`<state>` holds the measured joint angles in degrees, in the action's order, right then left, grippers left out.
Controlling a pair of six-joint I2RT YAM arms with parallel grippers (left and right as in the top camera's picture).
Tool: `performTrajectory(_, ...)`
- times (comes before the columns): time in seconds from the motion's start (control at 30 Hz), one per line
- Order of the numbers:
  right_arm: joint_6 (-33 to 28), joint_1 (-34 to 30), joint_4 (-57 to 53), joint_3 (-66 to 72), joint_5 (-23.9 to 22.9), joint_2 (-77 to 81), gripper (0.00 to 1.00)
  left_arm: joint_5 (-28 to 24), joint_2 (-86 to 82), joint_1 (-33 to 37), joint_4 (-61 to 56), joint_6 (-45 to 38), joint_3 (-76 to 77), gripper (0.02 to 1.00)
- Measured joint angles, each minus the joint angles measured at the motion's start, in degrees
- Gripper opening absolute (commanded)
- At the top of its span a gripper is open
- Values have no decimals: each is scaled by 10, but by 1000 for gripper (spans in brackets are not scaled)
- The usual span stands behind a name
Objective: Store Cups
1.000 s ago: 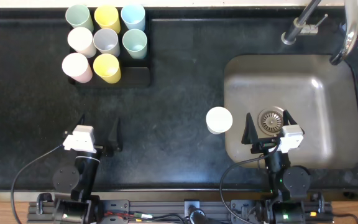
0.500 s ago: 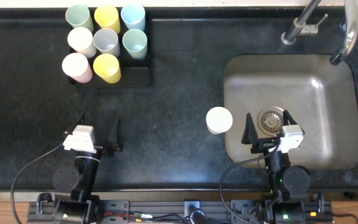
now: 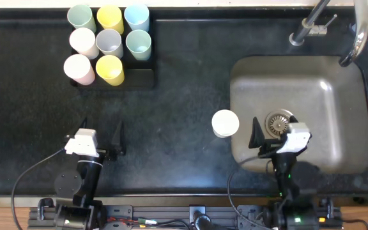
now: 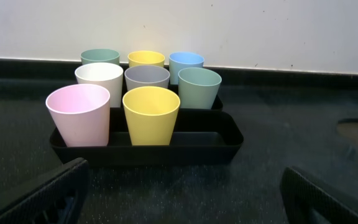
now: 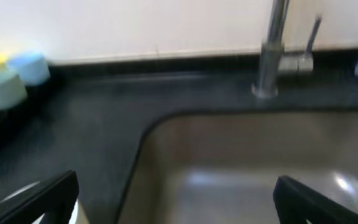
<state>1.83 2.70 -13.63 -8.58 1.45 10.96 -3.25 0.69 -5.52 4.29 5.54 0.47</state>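
A lone white cup stands upright on the black counter, just left of the sink. A black tray at the back left holds several pastel cups, among them a pink cup and a yellow cup in its front row. The front right spot of the tray is bare. My left gripper is open near the front left of the counter and faces the tray from a distance. My right gripper is open over the sink's front left corner, just right of the white cup.
The steel sink takes up the right side, with a drain and a faucet behind it. The faucet and sink basin lie ahead of my right gripper. Dark counter stretches between tray and sink.
My right arm's wrist has shifted and turned slightly over the sink. The left arm, the white cup and the tray stay as they were.
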Motion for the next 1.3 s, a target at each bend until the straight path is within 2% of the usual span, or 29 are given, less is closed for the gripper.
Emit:
performTrajectory(0.1, 0, 0, -65, -115, -4, 76, 998, 0, 0, 0, 0, 0, 0, 1000)
performTrajectory(0.17, 5, 0, -196, -260, -1, 155, 998, 0, 0, 0, 0, 0, 0, 1000)
performTrajectory(0.33, 14, 0, -447, -491, 26, 357, 998, 0, 1, 0, 0, 0, 0, 1000)
performTrajectory(0.4, 15, 0, -536, -552, 40, 433, 998, 0, 1, 0, 0, 0, 0, 1000)
performTrajectory(0.57, 15, 1, -649, -655, 61, 589, 996, 0, 1, 0, 0, 0, 0, 1000)
performTrajectory(0.67, 12, 14, -693, -690, 65, 658, 998, 0, 1, 0, 0, 0, 0, 1000)
performTrajectory(0.93, 11, 77, -713, -702, 97, 760, 1000, 0, 1, 0, 0, 0, 0, 998)
performTrajectory(1.3, 11, 104, -716, -703, 55, 857, 941, 0, 1, 0, 0, 0, 0, 1000)
